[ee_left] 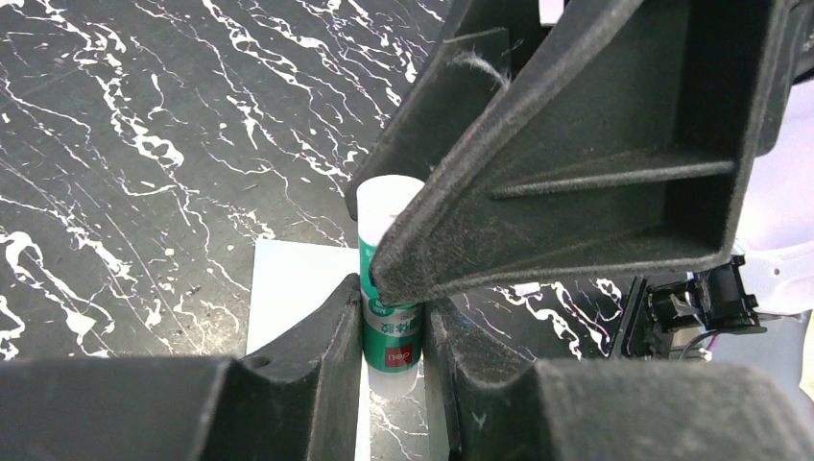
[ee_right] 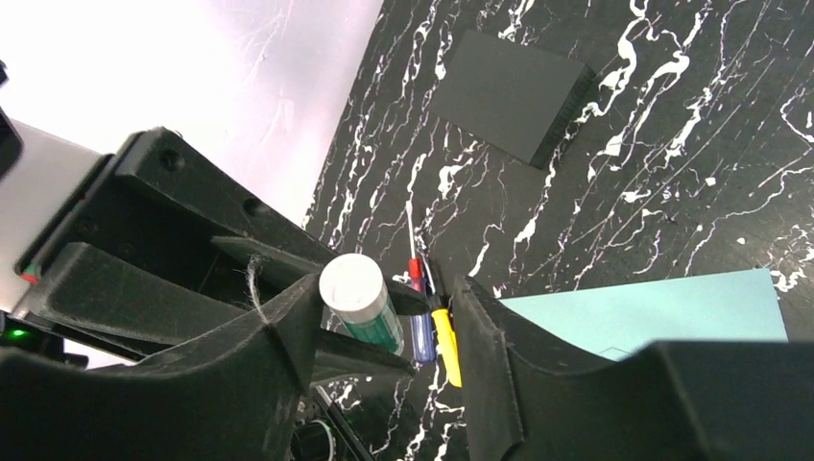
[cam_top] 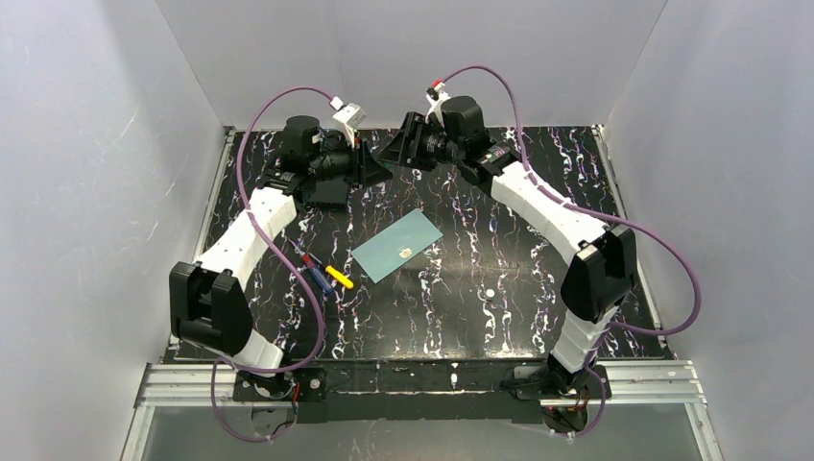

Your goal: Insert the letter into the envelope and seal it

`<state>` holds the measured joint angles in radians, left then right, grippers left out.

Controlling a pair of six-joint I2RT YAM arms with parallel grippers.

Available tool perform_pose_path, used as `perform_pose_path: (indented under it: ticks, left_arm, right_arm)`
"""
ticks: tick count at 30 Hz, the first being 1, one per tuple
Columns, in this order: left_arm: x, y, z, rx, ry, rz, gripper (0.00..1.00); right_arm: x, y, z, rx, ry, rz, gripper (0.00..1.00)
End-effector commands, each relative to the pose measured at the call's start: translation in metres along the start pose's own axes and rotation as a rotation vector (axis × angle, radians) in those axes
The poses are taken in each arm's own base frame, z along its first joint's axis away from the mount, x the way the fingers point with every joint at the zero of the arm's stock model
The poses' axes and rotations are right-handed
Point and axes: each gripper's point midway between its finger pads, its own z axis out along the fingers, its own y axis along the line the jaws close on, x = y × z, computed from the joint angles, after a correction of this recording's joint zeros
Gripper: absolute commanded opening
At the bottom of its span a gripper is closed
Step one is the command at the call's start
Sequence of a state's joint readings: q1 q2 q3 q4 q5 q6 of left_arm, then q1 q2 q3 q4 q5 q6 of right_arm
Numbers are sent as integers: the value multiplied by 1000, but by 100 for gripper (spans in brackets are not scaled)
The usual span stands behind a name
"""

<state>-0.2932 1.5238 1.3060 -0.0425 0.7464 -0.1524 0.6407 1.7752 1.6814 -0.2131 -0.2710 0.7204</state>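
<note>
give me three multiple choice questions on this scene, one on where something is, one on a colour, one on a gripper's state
1. Where do the small screwdrivers lie relative to the envelope?
A on top of it
B beside it, toward the left arm's side
C beyond it, against the far wall

2. What colour is the envelope?
A red
B yellow
C teal

3. How is the left gripper?
A shut on the glue stick
B open and empty
C pressed flat on the envelope

Answers:
1. B, the top view shows them just off its left edge.
2. C, its face is teal in every view.
3. A, the left wrist view shows its fingers against both sides of the stick.
</note>
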Motion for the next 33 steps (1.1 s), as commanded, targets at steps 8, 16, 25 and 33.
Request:
perform_pose_path:
  ticks: [8, 16, 25, 33]
  left_arm:
    - [-6, -22, -7, 77, -15, 43, 0]
    - [-3, -31, -7, 137, 29, -4, 0]
    - [-12, -102, -31, 599, 88, -72, 0]
    - [-21, -102, -30, 577, 70, -65, 0]
  right_arm:
    - [-30, 21, 4, -93, -82, 32, 35]
    - [-33, 31, -14, -213, -100, -40, 1]
    - [-14, 81, -91, -751, -87, -424, 1]
    - [-30, 92, -95, -748, -193, -310, 44]
